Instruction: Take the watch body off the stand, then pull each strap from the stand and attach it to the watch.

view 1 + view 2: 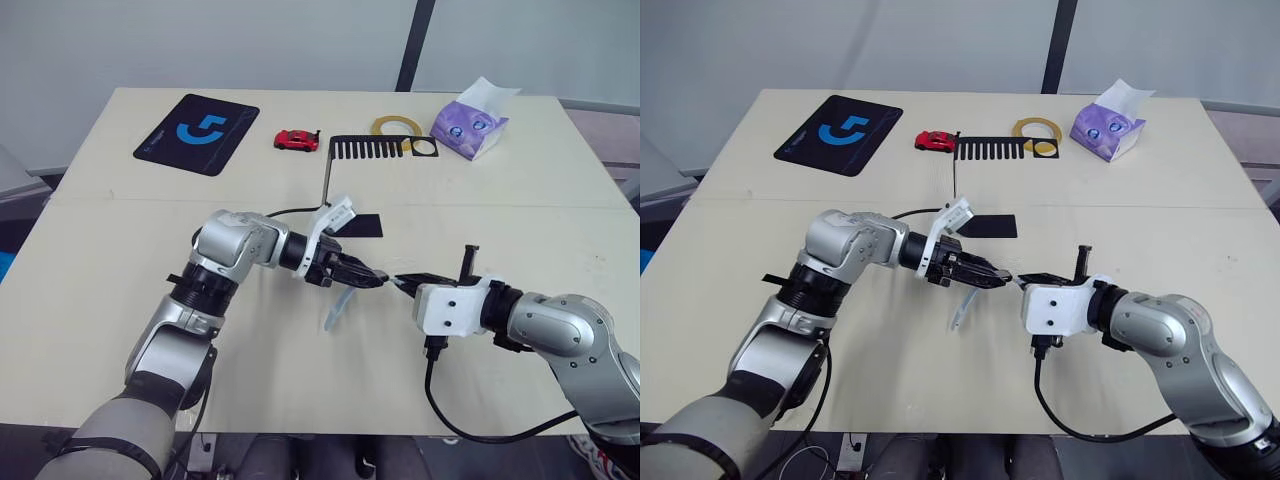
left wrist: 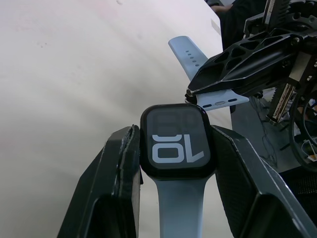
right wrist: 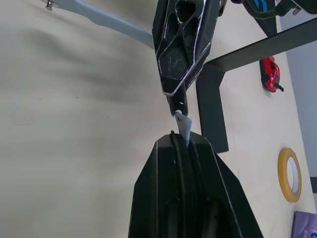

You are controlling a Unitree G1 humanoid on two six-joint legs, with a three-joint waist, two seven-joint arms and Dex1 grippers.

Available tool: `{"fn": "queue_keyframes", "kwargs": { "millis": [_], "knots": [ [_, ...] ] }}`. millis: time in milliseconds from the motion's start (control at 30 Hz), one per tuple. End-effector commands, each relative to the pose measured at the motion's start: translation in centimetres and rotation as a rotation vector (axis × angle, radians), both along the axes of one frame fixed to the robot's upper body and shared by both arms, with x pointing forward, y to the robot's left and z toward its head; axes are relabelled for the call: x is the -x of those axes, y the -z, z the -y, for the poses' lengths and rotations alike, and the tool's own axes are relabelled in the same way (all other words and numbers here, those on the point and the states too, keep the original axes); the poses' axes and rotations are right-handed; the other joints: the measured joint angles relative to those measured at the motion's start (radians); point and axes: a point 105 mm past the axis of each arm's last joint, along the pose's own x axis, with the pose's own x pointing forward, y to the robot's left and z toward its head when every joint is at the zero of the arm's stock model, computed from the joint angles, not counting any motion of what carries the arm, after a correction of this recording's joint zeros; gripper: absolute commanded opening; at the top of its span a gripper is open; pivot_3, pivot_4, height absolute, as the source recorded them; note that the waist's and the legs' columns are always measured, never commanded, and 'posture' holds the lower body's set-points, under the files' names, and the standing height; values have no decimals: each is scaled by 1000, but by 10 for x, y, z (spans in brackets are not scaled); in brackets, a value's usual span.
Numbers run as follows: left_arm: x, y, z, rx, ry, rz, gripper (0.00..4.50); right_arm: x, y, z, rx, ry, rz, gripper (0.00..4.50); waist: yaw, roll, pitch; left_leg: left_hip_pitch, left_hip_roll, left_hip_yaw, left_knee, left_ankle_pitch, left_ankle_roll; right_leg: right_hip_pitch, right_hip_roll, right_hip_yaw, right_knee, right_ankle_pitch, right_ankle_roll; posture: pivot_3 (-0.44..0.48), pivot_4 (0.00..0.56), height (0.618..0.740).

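Pale beige tabletop (image 1: 120, 330) runs under a grey wall, with a seam across its middle. At the far left lies a black mouse pad (image 1: 197, 133) with a blue logo; to its right sit a small red toy car (image 1: 296, 140), then the stand (image 1: 340, 190), whose flat black base lies on the table while its thin upright carries a comb-like slotted arm, then a roll of yellow tape (image 1: 396, 126) and, far right, a purple tissue pack (image 1: 470, 122). Near the middle of the table the left arm reaches in from the near left, bent at the elbow, wrist pointing right. The left gripper (image 2: 176, 163) is clamped on the watch body (image 2: 177, 148), one black finger pressing each side of the small rounded-square case, whose dark screen shows light digits. One pale blue-grey strap (image 1: 336, 308) is joined to the case and hangs from it toward the table, between the two arms. The right arm comes in from the near right, forearm low over the table, wrist pointing left. The right gripper (image 3: 181, 130) is pinched closed on the second strap (image 2: 223, 101), a pale band with small slots, its tip just protruding from the fingers. That tip is held right at the far edge of the watch body; whether it touches cannot be told.
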Motion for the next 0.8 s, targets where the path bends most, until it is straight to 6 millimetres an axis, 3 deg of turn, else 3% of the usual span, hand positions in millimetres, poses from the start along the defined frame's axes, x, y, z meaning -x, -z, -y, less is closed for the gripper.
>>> {"fn": "queue_keyframes", "kwargs": {
  "millis": [33,800],
  "knots": [
    [5,-14,6,53,28,6,1702,4,-13,-5,-16,-19,54,0,0,0,0,0,0,0,0,0,0,0,0,0,0,0,0,0,150,738],
    [7,-17,10,78,28,-13,1702,3,-9,-6,-15,-19,48,0,0,0,0,0,0,0,0,0,0,0,0,0,0,0,0,0,150,738]
  ]
}}
